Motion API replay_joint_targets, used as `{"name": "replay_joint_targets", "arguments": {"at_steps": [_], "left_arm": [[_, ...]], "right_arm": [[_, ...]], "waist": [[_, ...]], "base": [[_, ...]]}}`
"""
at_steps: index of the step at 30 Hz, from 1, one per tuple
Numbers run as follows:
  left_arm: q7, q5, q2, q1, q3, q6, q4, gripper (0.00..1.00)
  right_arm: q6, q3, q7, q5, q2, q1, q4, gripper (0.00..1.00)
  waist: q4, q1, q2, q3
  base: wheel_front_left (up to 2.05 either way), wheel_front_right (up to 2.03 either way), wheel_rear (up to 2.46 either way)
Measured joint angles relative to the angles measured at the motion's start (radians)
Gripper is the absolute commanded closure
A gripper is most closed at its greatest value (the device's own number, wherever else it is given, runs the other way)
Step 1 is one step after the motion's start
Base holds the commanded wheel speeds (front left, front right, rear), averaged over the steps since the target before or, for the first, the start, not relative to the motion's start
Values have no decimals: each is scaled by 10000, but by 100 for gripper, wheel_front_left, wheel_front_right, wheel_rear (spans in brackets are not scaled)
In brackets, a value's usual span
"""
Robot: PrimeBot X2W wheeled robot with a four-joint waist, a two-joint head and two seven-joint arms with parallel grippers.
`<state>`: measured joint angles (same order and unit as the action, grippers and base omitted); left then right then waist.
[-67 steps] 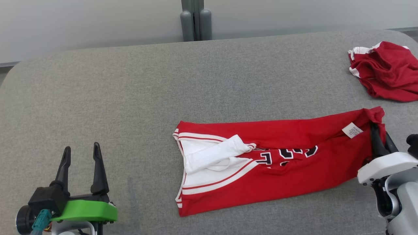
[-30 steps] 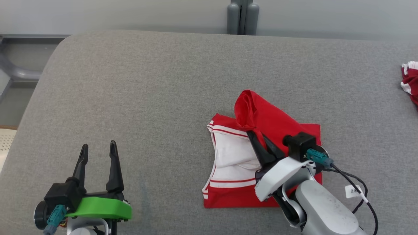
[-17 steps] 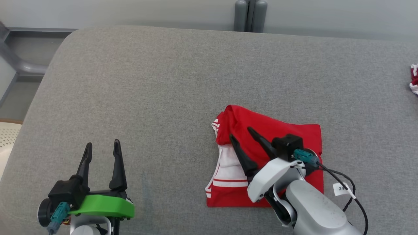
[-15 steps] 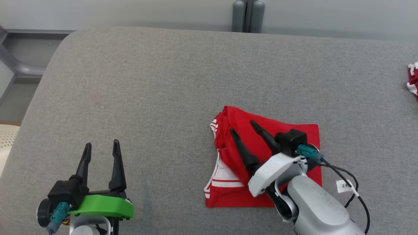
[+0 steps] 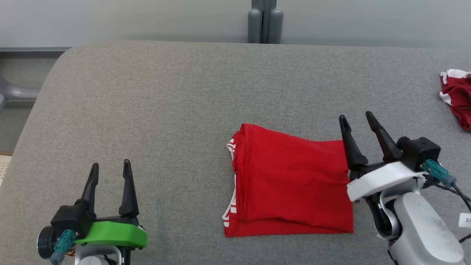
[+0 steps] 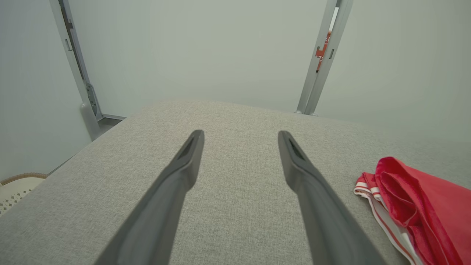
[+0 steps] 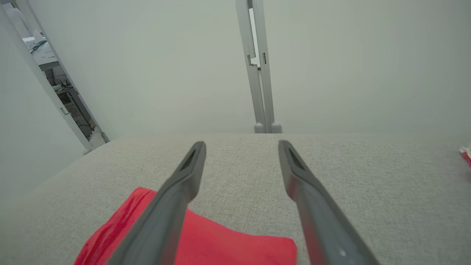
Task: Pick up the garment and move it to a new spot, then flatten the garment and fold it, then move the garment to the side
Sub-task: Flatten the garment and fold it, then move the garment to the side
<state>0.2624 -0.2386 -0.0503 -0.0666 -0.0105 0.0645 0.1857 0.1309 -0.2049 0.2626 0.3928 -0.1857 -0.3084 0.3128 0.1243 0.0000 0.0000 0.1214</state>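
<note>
The right jaws are spread fully and nothing is held; the left jaws are likewise spread and empty. The folded red garment (image 5: pixel 294 184) is laid flat on the grey worktop (image 5: pixel 147 92), its edge just beside the right jaws and well apart from the left jaws. A second red garment (image 5: pixel 456 95) lies farther out, right of the right jaws. The fabric is judged light, limp and prone to unfolding; all layers should be pinched together at the nearest edge.
</note>
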Motion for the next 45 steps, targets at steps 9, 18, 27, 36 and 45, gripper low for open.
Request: {"name": "replay_joint_targets", "arguments": {"at_steps": [9, 18, 27, 36, 45], "left_arm": [[0, 268, 0, 146, 309, 119, 48, 0], [0, 499, 0, 361, 407, 146, 65, 0], [0, 704, 0, 681, 458, 146, 88, 0], [0, 1003, 0, 781, 577, 226, 75, 0], [0, 1076, 0, 827, 579, 293, 67, 0]], "right_arm": [[0, 1039, 0, -481, 134, 1336, -986, 0], [0, 1436, 0, -915, 395, 2517, -1829, 0], [0, 1743, 0, -1172, 347, 3137, -2180, 0], [0, 1856, 0, -1478, 309, 3432, -2291, 0], [0, 1835, 0, -1534, 330, 3457, -2213, 0]], "waist": [[-399, 0, 0, -274], [-945, 0, 0, -621], [-1347, 0, 0, -1068], [-1387, 0, 0, -1301], [-1335, 0, 0, -1350]], "base": [[0, 0, 0], [0, 0, 0], [0, 0, 0], [0, 0, 0], [0, 0, 0]]}}
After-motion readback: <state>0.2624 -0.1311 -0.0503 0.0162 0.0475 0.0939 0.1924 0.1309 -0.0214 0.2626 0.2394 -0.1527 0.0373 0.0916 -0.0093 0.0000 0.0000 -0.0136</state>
